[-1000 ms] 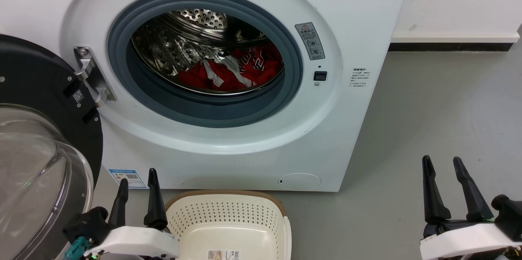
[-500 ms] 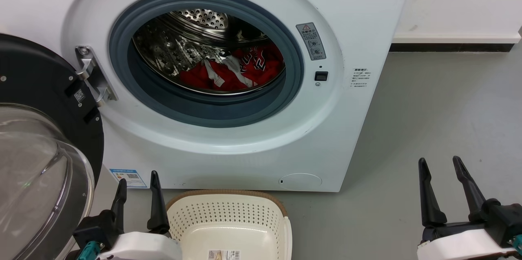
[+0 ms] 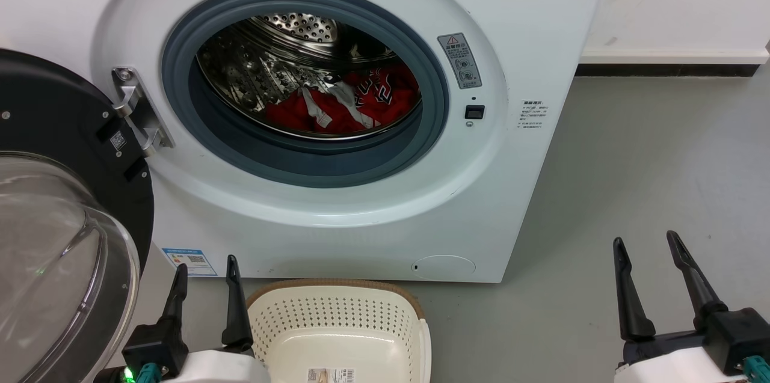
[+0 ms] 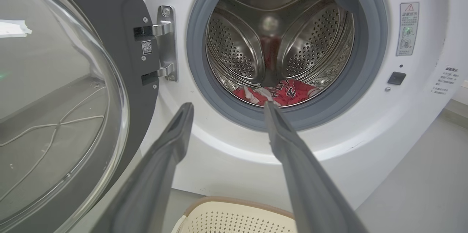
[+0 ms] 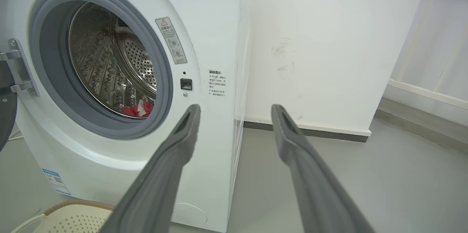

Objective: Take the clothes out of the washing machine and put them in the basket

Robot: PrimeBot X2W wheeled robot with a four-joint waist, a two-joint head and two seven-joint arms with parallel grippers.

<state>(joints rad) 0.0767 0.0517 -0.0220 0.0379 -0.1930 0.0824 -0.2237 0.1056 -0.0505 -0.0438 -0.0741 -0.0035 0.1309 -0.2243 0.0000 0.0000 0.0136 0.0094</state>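
Head view: the washing machine (image 3: 529,40) fills the upper frame, the clothes (image 3: 343,107) low inside it; the basket (image 3: 337,323) sits bottom centre. The left gripper (image 3: 206,264), lower left, and the right gripper (image 3: 645,238), lower right, both gape wide, empty.
Left wrist view: clothes at centre.
Right wrist view: basket lower left.

Large white front-loading washing machine (image 3: 529,22): smooth glossy casing, few dark scuffs. Grey porthole seal (image 3: 301,169): matt, rubbery look. Perforated steel drum (image 3: 252,70): polished, mirror-bright. Bright red garments (image 3: 337,115): soft cloth, creased. Black-framed door (image 3: 54,251): clear glossy glass bowl, matt frame. Cream perforated basket (image 3: 337,317): smooth plastic, brown woven-look rim, paper label (image 3: 329,375).
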